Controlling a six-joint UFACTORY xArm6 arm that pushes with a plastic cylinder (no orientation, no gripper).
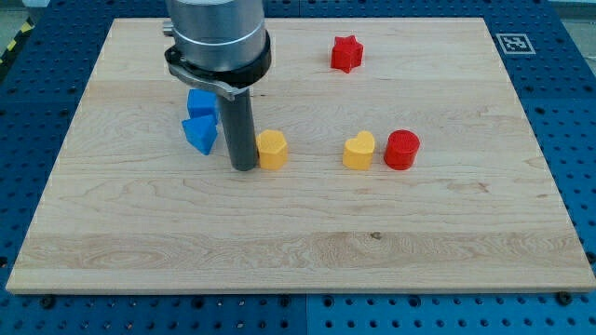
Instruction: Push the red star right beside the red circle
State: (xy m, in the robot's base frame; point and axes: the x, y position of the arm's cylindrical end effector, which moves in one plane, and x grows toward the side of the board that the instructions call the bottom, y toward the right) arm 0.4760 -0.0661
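The wooden board (307,233) is lying across a blue perforated bench, and my arm's grey housing is hanging over its upper-left part, with the dark rod coming down so that my tip (244,168) is resting on the wood; having no jaws, it is holding nothing and is merely standing just beside the yellow hexagon block (272,149), at that block's nine o'clock, perhaps touching it. The blue blocks (200,121), two of them close together, are sitting at my tip's ten o'clock. The yellow heart block (358,151) is sitting just beside the red circle (402,149), at its nine o'clock. The red star (345,53) is standing well apart from the circle, at about its eleven o'clock, near the board's far edge. I am judging the star light, rigid and slippery on wood, apt to spin off its points, so I am favouring contact at its twelve o'clock face, slightly towards eleven.
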